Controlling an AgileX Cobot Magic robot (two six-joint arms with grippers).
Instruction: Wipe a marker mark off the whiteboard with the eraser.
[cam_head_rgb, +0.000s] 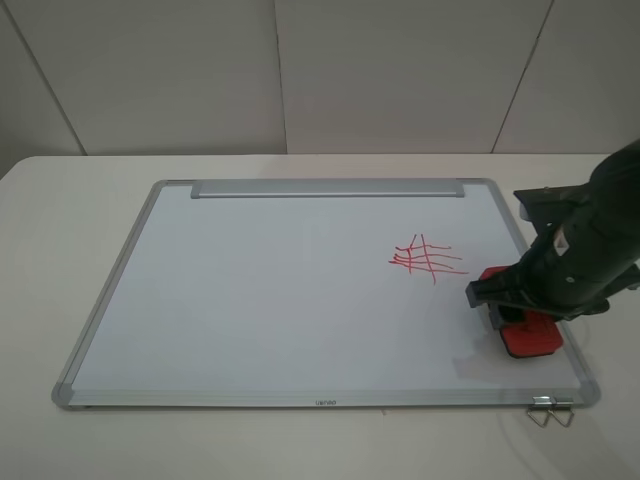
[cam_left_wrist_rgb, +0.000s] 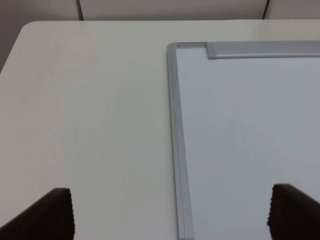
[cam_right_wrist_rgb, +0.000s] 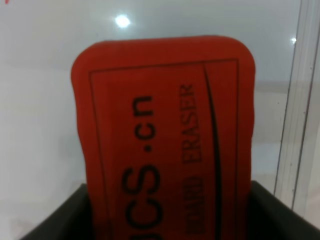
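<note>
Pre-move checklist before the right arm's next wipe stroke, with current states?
1. Red block eraser held in right gripper: ok.
2. Eraser inside the silver-framed white whiteboard, by its right edge: ok.
3. Eraser flat on board: cannot tell.
4. Flower-like marker mark in view: not ok; only red crosshatch grid shows.
5. Left gripper open, facing board's left frame, away from eraser: ok.

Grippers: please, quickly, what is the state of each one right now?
Left gripper: open, holding nothing.
Right gripper: closed on the eraser.
</note>
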